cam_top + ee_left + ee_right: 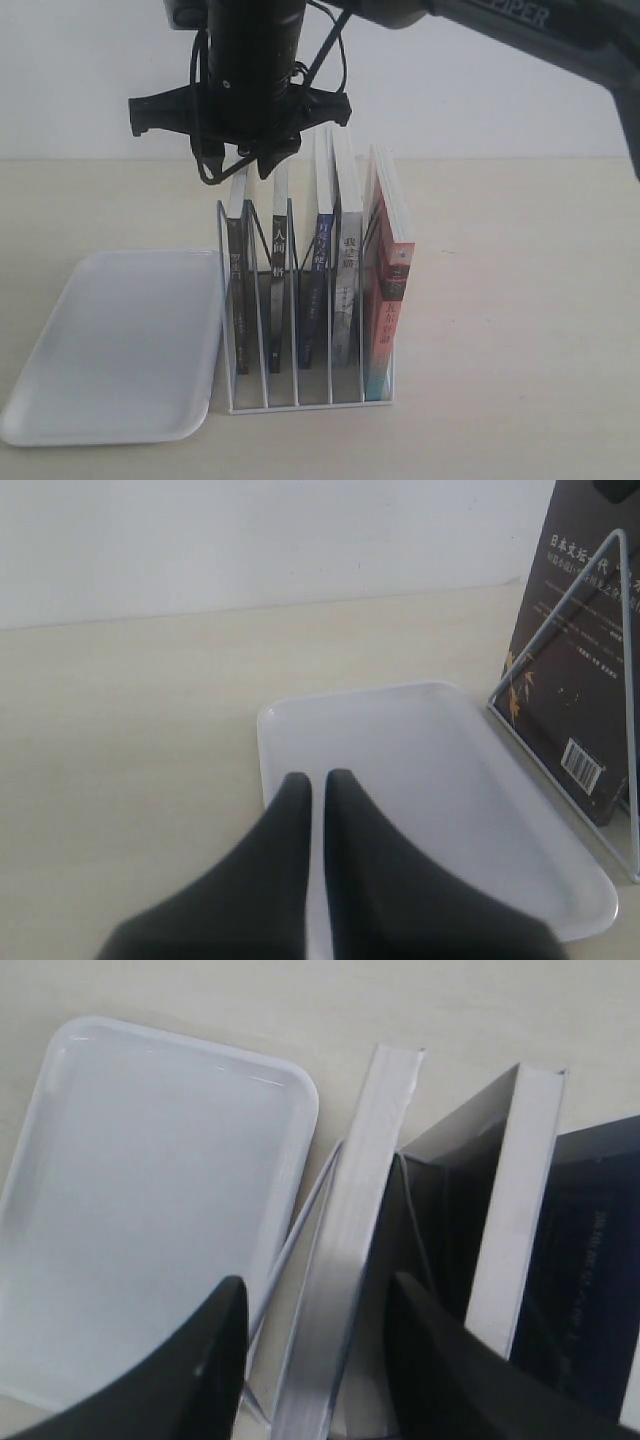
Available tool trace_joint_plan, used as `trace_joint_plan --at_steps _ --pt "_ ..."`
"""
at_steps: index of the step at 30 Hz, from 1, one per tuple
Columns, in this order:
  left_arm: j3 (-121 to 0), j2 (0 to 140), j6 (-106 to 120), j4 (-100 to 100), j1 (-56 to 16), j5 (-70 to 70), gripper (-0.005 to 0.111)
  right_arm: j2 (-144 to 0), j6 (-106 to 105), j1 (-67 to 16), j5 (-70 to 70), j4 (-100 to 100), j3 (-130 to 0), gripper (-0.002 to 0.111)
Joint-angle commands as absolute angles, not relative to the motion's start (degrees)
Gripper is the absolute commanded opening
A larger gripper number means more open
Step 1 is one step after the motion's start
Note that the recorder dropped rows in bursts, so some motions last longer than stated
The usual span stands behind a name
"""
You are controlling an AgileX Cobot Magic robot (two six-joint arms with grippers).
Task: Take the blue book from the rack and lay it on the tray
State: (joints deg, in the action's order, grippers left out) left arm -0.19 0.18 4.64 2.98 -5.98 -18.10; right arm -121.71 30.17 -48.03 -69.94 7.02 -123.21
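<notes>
In the exterior view the arm (520, 25) of the right hand (262, 165) runs off the top edge. The spine of the blue book (317, 290) shows, with part of its cover (neighbours hide the rest), and its characters are too blurred to read. In the left wrist view the right edge cuts off the rack (555, 617) and the black book (570, 680), and the bottom edge cuts the left hand (318, 780).

The tray (120, 340) lies flat and open from above, just left of the rack (310, 405). Inside the rack the books (345, 260) stand close, with narrow wire-lined gaps. The right gripper (318, 1360) hangs over the leftmost book (237, 270), jaws apart astride its top edge. Bare worktop (520, 320) lies right.
</notes>
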Motion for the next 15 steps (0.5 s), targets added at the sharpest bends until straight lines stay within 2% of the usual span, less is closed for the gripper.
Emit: trace_joint_plan --at_steps 1,3,9,15 --pt "0.0 0.0 4.2 2.9 -5.8 -18.0 0.005 -122.1 30.1 -47.8 -70.0 6.7 -123.5 0.041" --pt "0.0 0.0 4.2 2.9 -5.8 -18.0 0.005 -122.1 30.1 -47.8 -70.0 6.7 -123.5 0.038" --pt "0.0 0.0 4.2 2.9 -5.8 -18.0 0.005 -122.1 28.7 -47.8 -70.0 6.5 -123.5 0.000" --pt "0.0 0.0 4.2 2.9 -5.8 -18.0 0.005 -121.7 26.9 -47.8 -70.0 7.5 -123.5 0.000"
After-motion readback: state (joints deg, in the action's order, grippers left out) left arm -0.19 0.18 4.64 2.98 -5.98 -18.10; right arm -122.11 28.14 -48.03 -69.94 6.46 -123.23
